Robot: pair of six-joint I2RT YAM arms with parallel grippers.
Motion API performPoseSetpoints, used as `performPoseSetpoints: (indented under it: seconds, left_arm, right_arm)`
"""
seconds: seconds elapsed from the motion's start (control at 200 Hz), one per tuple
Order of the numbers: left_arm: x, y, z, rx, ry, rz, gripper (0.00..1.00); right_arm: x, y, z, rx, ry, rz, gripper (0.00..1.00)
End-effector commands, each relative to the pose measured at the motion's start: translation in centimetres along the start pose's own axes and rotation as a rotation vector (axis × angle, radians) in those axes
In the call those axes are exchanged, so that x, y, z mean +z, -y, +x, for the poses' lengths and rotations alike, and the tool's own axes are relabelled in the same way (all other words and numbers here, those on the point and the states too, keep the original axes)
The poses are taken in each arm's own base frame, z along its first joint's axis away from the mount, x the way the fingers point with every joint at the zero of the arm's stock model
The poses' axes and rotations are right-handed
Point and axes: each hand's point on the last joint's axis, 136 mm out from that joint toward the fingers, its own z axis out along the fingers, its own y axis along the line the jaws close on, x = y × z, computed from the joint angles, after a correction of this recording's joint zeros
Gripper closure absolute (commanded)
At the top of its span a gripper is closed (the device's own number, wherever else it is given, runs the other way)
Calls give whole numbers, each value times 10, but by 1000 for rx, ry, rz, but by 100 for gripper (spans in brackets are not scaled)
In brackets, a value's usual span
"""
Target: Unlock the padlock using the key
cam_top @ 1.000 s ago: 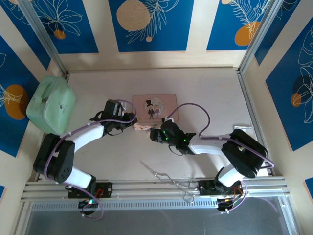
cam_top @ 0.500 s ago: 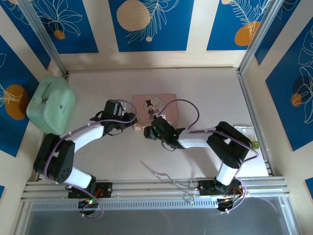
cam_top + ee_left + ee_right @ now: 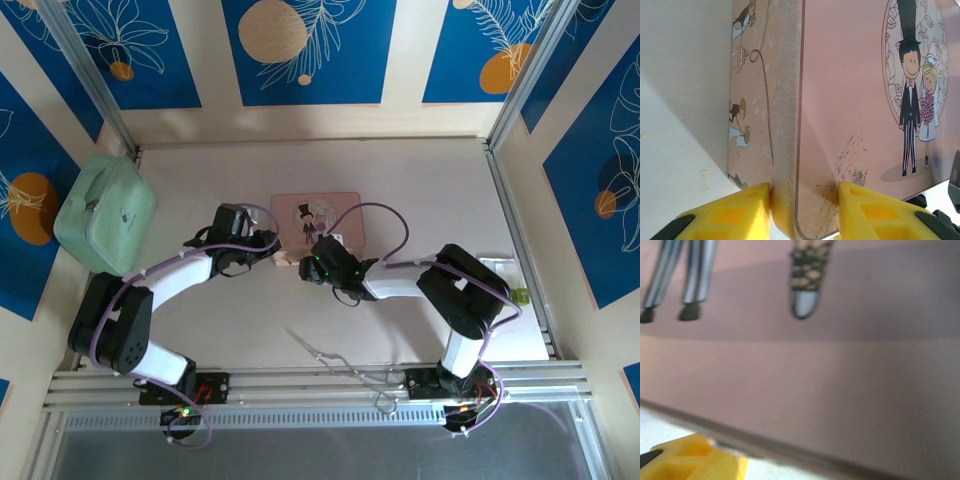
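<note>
Left gripper [image 3: 802, 215] is clamped on the pink tin [image 3: 855, 100]: blocky yellow plastic fingers [image 3: 740, 212] press both faces of its rounded corner. The tin is flat, rectangular, smooth printed metal with a cartoon bride and groom on the lid, small figures along the side wall, and scuffs near the gripped corner. A mint green soft case [image 3: 105, 213] with rounded edges lies well to the left of the tin. A thin bent wire tool [image 3: 340, 358] lies nearer the arm bases than the tin, on the pale matte table [image 3: 420, 180].

Right gripper [image 3: 308, 266] is at the tin's near edge. Its wrist view is blurred, with one yellow finger [image 3: 695, 460] cut off at the frame edge, so I cannot tell whether it is apart or together.

I cannot tell where the padlock is. A small pale speck [image 3: 284, 258] just off the tin's near left corner, between the grippers, is too small to identify.

Both arms are bent at the elbow and reach inward, with their wrists low at the tin's near side.
</note>
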Motion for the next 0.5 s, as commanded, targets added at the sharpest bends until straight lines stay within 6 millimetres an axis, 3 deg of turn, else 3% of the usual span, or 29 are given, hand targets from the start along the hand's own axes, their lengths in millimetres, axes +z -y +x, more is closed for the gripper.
performPoseSetpoints:
  seconds: [0.0,0.355,0.495]
  left_arm:
    - [5,-18,20,-23,-73,-35,64]
    - [6,-20,21,-24,-76,-34,64]
    - [5,-20,21,-22,-74,-35,64]
  right_arm:
    - [5,1,-3,15,-5,4,47]
    - [8,-3,-5,-16,-5,1,56]
    - [8,-2,-4,-16,-6,11,64]
